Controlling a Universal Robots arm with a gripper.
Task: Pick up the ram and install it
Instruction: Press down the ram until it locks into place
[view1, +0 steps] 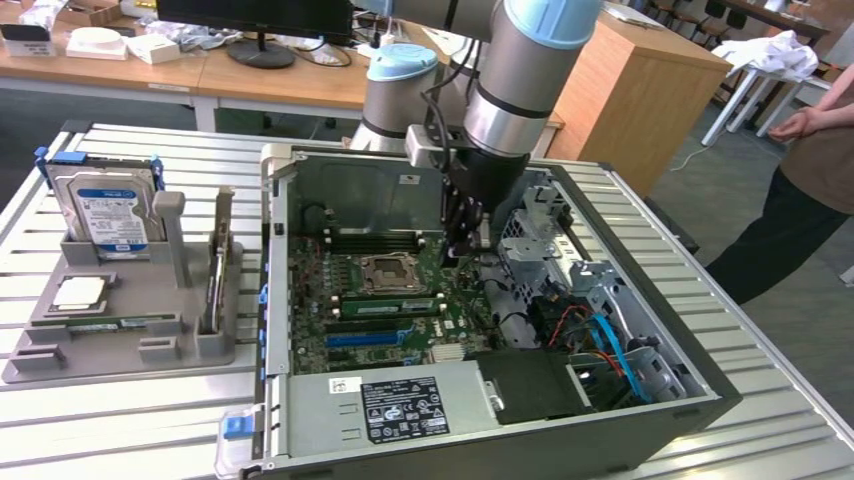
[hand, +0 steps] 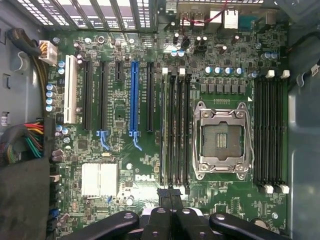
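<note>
Slatted metal table (view1: 120, 420) under everything, with desks and a monitor behind.

Far on the exterior view's left, a grey holder (view1: 94, 350) carrying:
- a blue-and-white hard drive (view1: 110, 215)
- a square silver processor chip (view1: 80, 292)
- a thin stick (view1: 219, 262) on edge in a slot, probably the second of the two alike

Further right, an open computer case (view1: 694, 385) with its motherboard (view1: 310, 300) exposed. Ram (view1: 387, 304) standing in a slot just beside the processor socket (view1: 387, 270), which looks empty.

Gripper (view1: 461, 256) poised over the board near the right-hand end of the slot banks, close to the socket. Fingers pressed together, nothing visible between them. Whether touching anything, impossible to tell.

- **Bent socket pins:** likely if lowered slightly off line, with shut tips so near an open socket.
- **Half-seated ram:** end latches too small to read. Pressing on one end only would probably rock the stick, strain the slot or crack the board.
- **Scraped components:** possible on any sideways drift at low height.

Right again, blue cables (view1: 617, 350) loose by the drive bay, an easy snag on a wide swing.

At the exterior view's far right, a person (view1: 801, 180) standing near the table. Chance of contact on a broad retreat that way.
</note>
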